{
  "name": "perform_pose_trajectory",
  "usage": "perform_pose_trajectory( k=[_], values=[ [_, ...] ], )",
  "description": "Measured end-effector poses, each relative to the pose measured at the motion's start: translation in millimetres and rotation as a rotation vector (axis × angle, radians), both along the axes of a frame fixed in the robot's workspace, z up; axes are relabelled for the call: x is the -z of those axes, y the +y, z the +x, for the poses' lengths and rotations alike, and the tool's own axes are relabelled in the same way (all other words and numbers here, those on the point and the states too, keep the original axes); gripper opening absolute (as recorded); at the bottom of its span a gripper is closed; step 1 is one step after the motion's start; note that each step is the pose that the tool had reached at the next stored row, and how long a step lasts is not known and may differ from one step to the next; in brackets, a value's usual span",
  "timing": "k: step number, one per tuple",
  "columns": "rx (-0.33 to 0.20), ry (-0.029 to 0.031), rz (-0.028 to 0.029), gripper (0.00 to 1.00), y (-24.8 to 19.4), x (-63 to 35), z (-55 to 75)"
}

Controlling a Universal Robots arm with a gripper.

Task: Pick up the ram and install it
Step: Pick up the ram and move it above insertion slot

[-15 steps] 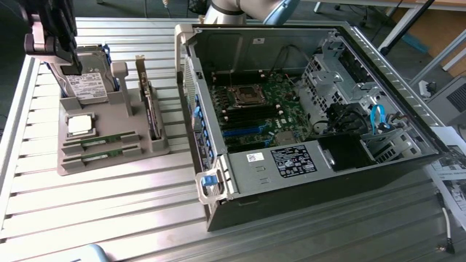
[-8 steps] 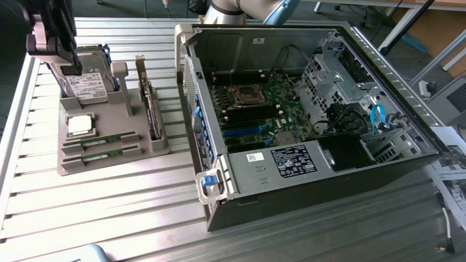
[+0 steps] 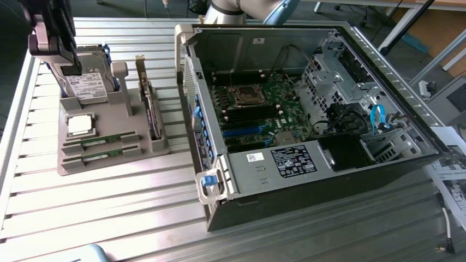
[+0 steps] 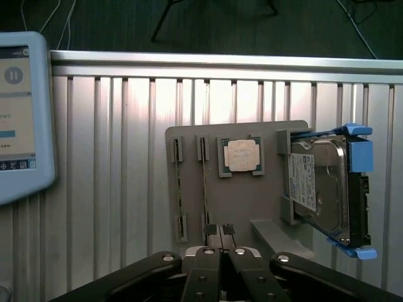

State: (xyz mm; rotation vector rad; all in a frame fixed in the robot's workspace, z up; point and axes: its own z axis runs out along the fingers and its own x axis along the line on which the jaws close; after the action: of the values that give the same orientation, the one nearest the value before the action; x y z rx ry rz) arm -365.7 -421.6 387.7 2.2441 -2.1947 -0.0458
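**A:** Where does the pick stand?

**B:** The end effector (image 4: 220, 230) hangs above the grey holder (image 4: 252, 201), fingers pressed together with nothing between them. The ram (image 4: 204, 185) sits on edge in its slot, a thin green stick with dark chips. A second stick (image 4: 179, 189) just like it is alongside.

**A:** How should the grasp go?

**B:** I'd say open the jaws first and line them up across the stick's flat faces near its middle. Then lift straight, so the board doesn't bind in the slot.

**A:** Anything awkward nearby?

**B:** The square silver processor (image 4: 240, 155) lies just beside it. The hard drive (image 4: 321, 182), glossy metal in a blue bracket, stands farther off. The ribbed metal surface (image 3: 109, 218) glares, so the stick's edges are probably hard to read.
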Motion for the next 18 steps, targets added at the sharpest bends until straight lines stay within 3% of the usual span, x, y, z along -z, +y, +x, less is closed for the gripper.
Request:
perform_pose_trajectory(
  k=[8, 18],
  values=[
    [-0.016, -0.0169, 0.0001, 0.10, 0.0, 0.0, -1.7],
    [-0.016, -0.0171, 0.0002, 0.10, 0.0, 0.7, -1.8]
  ],
)
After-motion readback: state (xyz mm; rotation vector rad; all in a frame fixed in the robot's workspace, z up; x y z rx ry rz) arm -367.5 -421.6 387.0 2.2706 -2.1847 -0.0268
